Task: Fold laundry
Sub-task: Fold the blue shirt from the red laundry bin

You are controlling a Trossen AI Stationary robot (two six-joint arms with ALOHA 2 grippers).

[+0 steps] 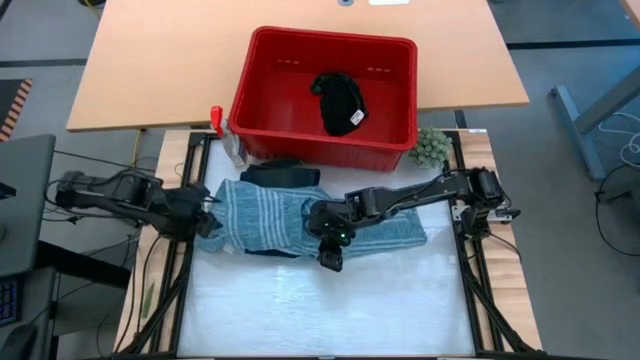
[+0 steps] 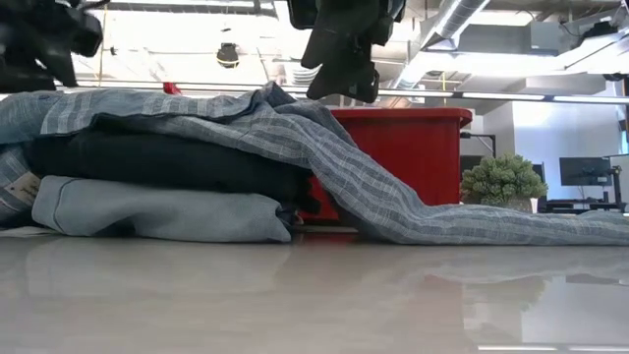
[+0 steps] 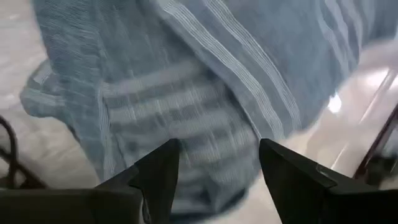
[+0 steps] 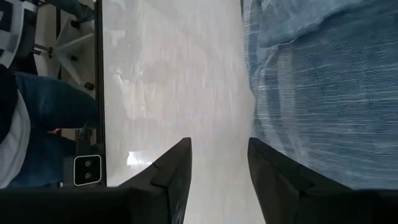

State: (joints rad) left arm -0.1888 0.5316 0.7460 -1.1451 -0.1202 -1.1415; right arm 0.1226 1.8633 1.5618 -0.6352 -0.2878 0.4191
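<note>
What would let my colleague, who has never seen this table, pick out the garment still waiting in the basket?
Start at the red basket at the far edge of the white work surface, next to the wooden table. The black garment lies crumpled alone inside it. Its white tag and its place in the basket set it apart from the striped cloth spread on the work surface.

The glossy white worktop (image 1: pixel 330 310) is carrying a stack of laundry near its far edge: a light blue garment (image 2: pixel 157 216) is lying directly on it, with a dark navy one (image 2: pixel 167 162) on top. A grey-blue striped garment (image 1: pixel 265 215) is draping over both, its end trailing onto the worktop.
</note>
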